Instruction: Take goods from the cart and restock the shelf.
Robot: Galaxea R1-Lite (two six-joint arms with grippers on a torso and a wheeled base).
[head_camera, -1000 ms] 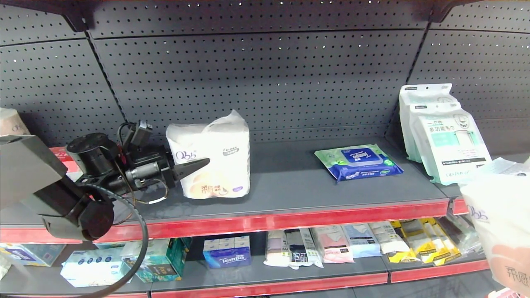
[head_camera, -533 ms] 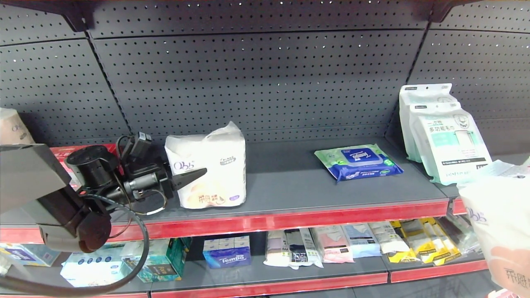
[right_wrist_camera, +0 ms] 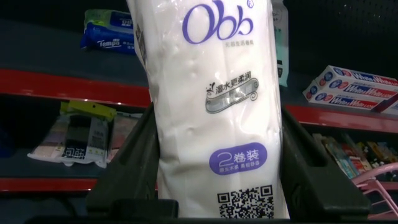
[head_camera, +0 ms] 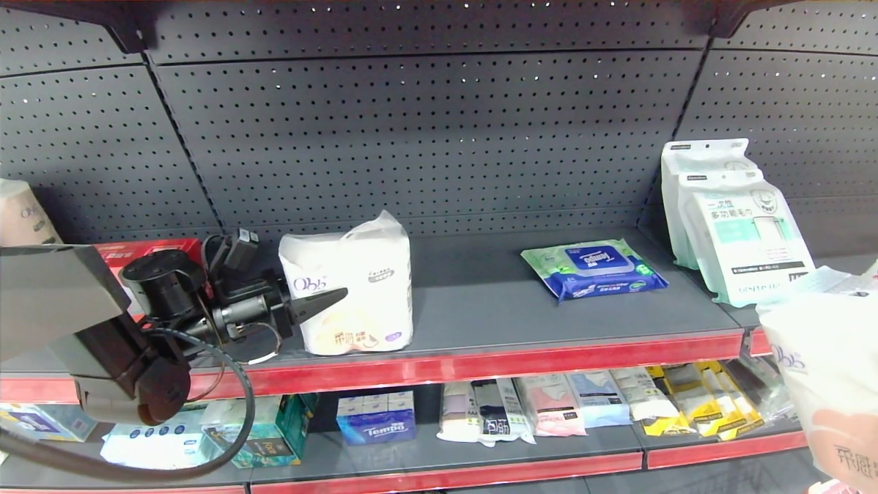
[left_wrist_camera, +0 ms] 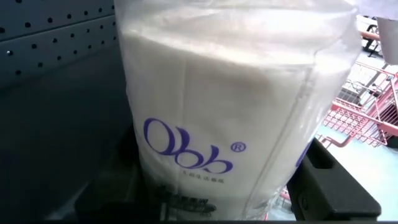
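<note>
- My left gripper (head_camera: 336, 296) clamps the toilet roll pack (head_camera: 357, 274), which stands upright at the front edge of the shelf (head_camera: 494, 360) — far finger hidden.
- My right gripper (right_wrist_camera: 224, 165) grips a second pack (right_wrist_camera: 214, 93) before the shelf's right end — partly cut off.

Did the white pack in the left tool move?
Yes. The pack has come down toward the shelf's red edge, while the wipes stayed put.
</note>
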